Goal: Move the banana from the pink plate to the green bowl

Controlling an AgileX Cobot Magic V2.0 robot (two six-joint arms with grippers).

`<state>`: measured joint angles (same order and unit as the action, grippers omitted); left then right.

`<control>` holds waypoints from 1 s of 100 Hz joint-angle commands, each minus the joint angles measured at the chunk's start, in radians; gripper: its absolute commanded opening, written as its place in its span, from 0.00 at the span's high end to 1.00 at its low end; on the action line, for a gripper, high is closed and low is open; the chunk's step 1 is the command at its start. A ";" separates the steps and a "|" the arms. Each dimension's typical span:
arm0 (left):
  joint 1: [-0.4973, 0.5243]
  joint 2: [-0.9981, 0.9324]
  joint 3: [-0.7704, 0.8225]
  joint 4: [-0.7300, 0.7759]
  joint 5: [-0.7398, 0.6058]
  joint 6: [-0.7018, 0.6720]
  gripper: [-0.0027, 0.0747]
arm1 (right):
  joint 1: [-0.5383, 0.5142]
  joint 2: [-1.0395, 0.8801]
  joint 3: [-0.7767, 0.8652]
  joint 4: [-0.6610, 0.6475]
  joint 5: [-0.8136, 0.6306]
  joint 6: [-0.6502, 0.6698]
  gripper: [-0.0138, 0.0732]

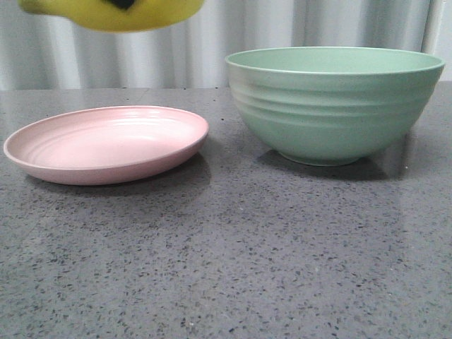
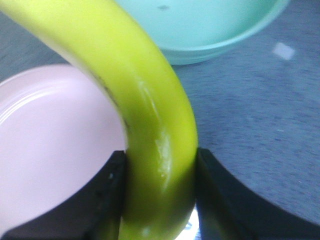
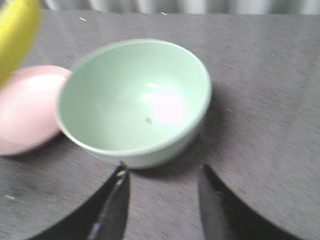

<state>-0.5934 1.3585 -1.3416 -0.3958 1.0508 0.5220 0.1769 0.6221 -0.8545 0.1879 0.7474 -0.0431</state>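
Grey speckled table (image 1: 226,268) fills the foreground of the front view. On it sit two dishes, side by side but apart. A shallow pink plate (image 1: 106,145) lies at about nine o'clock from the middle of the view, and nothing rests on it. A deep green bowl (image 1: 332,106) with ridged sides stands at about two o'clock; the right wrist view shows nothing inside it.

At twelve o'clock above the plate, the underside of a yellow banana (image 1: 113,14) hangs in the air, cut off by the upper edge of the view, well clear of the plate's rim.

From the left wrist view, the left gripper (image 2: 160,195) is clamped on the banana (image 2: 150,115), one dark finger pressed against each side of the glossy curved fruit. The pink plate (image 2: 50,145) lies below it, and the green bowl (image 2: 200,30) lies beyond.

From the right wrist view, the right gripper (image 3: 162,200) has its two dark fingers spread apart with nothing between them, above bare table just short of the green bowl (image 3: 135,100). The pink plate (image 3: 25,110) shows beside the bowl, and a blurred piece of banana (image 3: 17,35) appears at the view's corner.
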 commanded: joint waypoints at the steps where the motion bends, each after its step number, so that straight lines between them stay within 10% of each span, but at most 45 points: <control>1: -0.045 -0.043 -0.034 -0.063 -0.014 0.058 0.99 | 0.026 0.073 -0.100 0.086 -0.059 -0.011 0.42; 100: -0.194 -0.045 0.013 -0.108 0.060 0.166 0.99 | 0.177 0.582 -0.256 0.470 -0.059 -0.011 0.42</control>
<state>-0.7776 1.3495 -1.3039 -0.4441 1.1493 0.6773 0.3531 1.2096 -1.0749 0.6086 0.7408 -0.0431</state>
